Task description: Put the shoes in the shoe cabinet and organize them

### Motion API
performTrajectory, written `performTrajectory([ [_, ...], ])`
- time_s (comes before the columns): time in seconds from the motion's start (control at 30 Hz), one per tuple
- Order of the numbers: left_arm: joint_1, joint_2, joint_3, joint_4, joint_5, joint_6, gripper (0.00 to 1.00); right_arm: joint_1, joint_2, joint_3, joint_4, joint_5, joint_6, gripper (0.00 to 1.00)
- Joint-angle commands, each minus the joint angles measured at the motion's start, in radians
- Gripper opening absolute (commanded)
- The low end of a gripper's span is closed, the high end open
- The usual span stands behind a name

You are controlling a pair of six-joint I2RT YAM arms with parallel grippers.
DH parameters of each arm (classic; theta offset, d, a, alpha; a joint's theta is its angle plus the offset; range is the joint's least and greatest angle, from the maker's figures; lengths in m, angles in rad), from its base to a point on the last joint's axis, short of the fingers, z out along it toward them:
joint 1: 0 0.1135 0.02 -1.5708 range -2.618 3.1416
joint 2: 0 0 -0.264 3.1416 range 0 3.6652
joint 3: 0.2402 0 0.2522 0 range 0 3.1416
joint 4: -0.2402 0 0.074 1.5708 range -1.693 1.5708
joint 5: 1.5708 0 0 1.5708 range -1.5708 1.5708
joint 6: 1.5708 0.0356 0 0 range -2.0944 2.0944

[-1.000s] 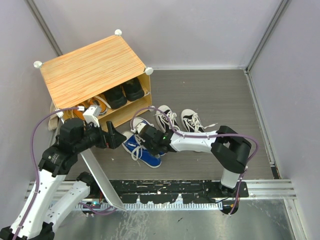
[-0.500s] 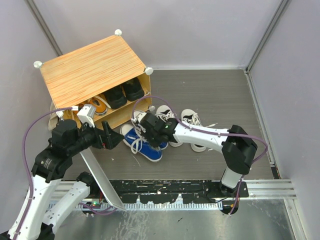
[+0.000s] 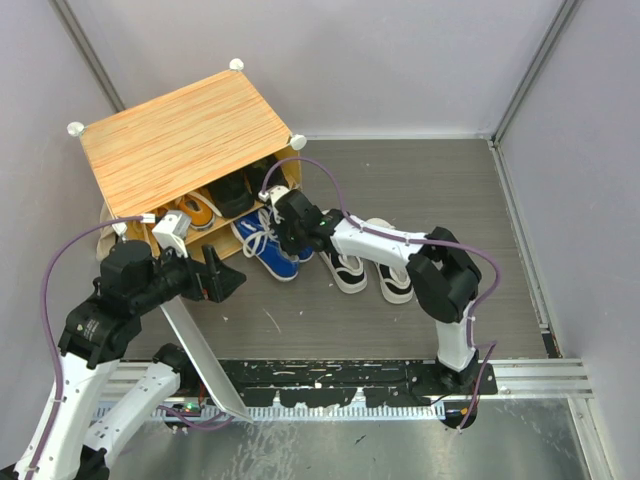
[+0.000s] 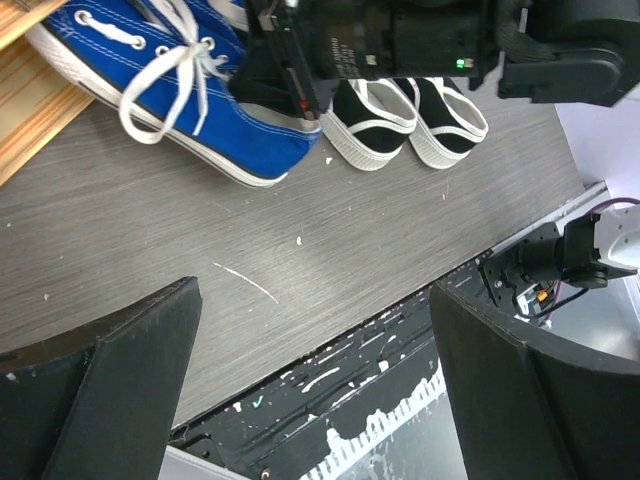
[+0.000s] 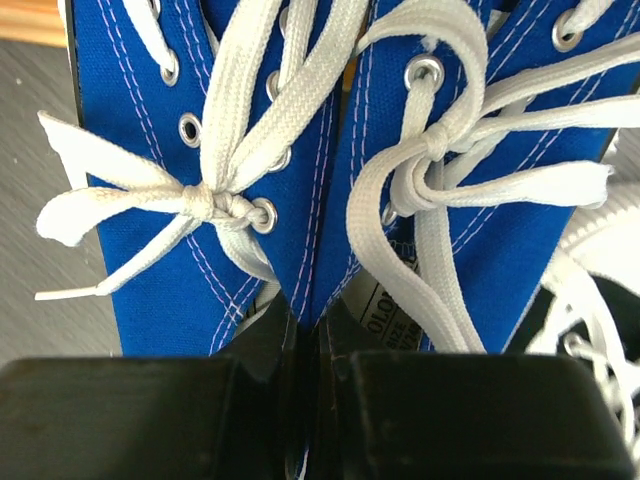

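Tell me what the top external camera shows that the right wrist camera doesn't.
Only top external: the striped wood-grain cabinet top, black sneakers inside, the open left tool. Only right wrist: how the right tool pinches both shoes' inner walls together. Both: the blue canvas sneakers with white laces.

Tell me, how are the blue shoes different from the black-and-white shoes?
The blue shoes are blue canvas; the black-and-white shoes are black with white trim. The right gripper pinches the blue shoes together, while the black-and-white shoes lie free on the floor. The blue shoes sit by the cabinet front; the black-and-white shoes lie farther off. Both pairs have white laces and soles.
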Motion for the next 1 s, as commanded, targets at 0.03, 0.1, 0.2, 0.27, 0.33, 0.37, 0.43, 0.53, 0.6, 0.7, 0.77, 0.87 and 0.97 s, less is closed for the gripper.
performTrajectory([
  [0.03, -0.004, -0.021, 0.037, 0.001, -0.004, 0.026, 0.98, 0.006, 0.02, 0.148, 0.256, -0.005, -0.009, 0.02],
  [0.1, -0.003, -0.023, 0.033, -0.001, -0.004, 0.025, 0.98, 0.005, 0.033, 0.133, 0.313, 0.028, 0.001, 0.02],
  [0.2, -0.003, -0.024, 0.037, -0.01, -0.003, 0.025, 0.98, -0.005, 0.067, 0.127, 0.365, 0.059, 0.026, 0.04],
  [0.27, -0.004, -0.026, 0.041, -0.018, -0.005, 0.027, 0.98, -0.014, 0.091, 0.126, 0.37, 0.055, 0.039, 0.08],
  [0.33, -0.003, -0.03, 0.043, -0.024, -0.01, 0.029, 0.98, -0.018, 0.1, 0.109, 0.378, 0.037, 0.054, 0.26],
  [0.37, -0.003, -0.032, 0.044, -0.026, -0.014, 0.029, 0.98, -0.019, 0.098, 0.097, 0.386, 0.03, 0.06, 0.39],
  [0.43, -0.003, -0.03, 0.044, -0.03, -0.018, 0.03, 0.98, -0.018, 0.078, 0.061, 0.406, 0.008, 0.067, 0.57],
  [0.53, -0.004, -0.027, 0.04, -0.027, -0.019, 0.027, 0.98, -0.018, 0.035, 0.015, 0.425, -0.012, 0.077, 0.66],
  [0.6, -0.004, -0.027, 0.035, -0.021, -0.017, 0.025, 0.98, -0.018, 0.004, -0.005, 0.418, -0.022, 0.084, 0.66],
  [0.7, -0.003, -0.024, 0.027, -0.017, -0.02, 0.026, 0.98, -0.01, -0.054, -0.036, 0.379, -0.039, 0.075, 0.67],
  [0.77, -0.003, -0.018, 0.023, -0.014, -0.018, 0.025, 0.98, -0.005, -0.101, -0.072, 0.349, -0.031, 0.058, 0.69],
  [0.87, -0.003, -0.015, 0.014, -0.006, -0.017, 0.027, 0.98, -0.004, -0.18, -0.13, 0.31, -0.004, 0.035, 0.72],
  [0.97, -0.003, -0.007, 0.001, 0.013, -0.014, 0.026, 0.98, -0.004, -0.214, -0.165, 0.272, 0.007, 0.003, 0.75],
])
